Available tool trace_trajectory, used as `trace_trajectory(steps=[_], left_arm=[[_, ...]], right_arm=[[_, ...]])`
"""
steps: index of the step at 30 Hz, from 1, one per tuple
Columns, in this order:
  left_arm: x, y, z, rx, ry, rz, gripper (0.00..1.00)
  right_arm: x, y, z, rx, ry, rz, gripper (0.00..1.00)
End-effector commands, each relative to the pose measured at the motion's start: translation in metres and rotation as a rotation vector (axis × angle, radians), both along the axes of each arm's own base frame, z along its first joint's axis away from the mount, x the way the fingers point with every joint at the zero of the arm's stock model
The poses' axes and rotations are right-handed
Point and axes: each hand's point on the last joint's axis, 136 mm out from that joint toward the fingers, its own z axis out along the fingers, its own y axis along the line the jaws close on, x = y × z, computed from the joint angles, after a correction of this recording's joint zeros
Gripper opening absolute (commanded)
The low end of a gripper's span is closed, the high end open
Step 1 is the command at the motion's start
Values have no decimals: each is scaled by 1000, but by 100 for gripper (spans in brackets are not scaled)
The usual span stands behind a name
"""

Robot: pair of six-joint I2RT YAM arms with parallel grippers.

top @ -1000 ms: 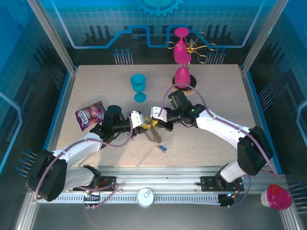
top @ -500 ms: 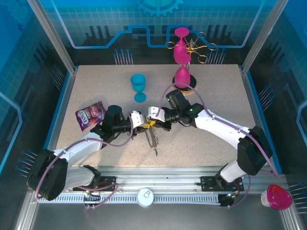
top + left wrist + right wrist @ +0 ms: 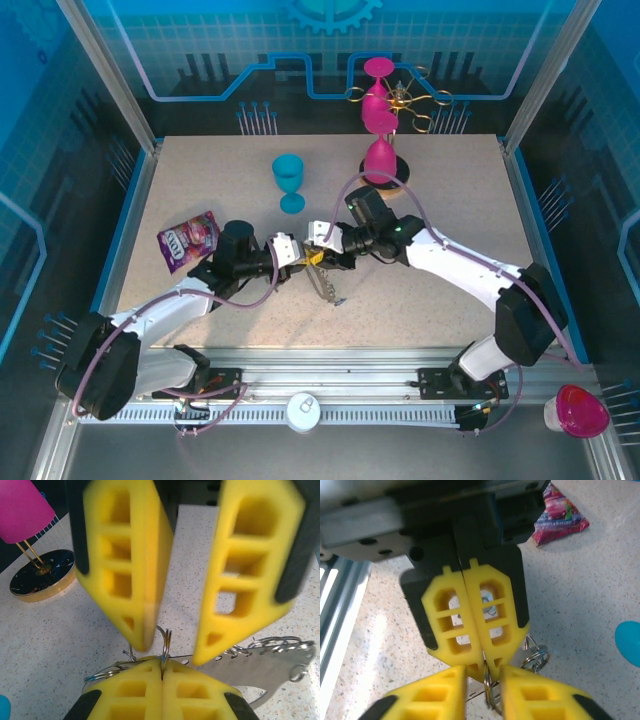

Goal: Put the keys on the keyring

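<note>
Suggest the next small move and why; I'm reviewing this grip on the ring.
Probably draw the right claw back a little: it stands open astride the keyring, which the left claw alone pinches shut, so the ring looks secured without it.

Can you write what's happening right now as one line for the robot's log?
left gripper: shut on keyring | right gripper: open, one finger each side of keyring | place: mid-table, in front of both arms
</note>
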Motion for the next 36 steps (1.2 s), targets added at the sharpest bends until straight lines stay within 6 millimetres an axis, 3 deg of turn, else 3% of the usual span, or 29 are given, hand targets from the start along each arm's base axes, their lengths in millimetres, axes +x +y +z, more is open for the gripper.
trace_trajectory(steps=[1, 6, 12, 27, 31, 36], left_arm=[[-3, -2, 10, -18, -63, -19, 0], [-9, -4, 15, -50, -89, -47, 0], [-18, -5, 19, -74, -116, -85, 0], [-24, -8, 22, -109, -127, -121, 0], [-22, -8, 20, -103, -118, -110, 0], [-22, -9, 20, -108, -113, -112, 0]], right_arm=[[-1, -12, 29, 110, -29, -17, 30], [-8, -23, 17, 103, -98, 10, 28], [-11, -14, 9, 138, -115, 41, 23], [-14, -4, -3, 130, -119, 72, 23], [-13, -10, 3, 145, -160, 41, 22], [-21, -26, -6, 157, -198, 1, 19]])
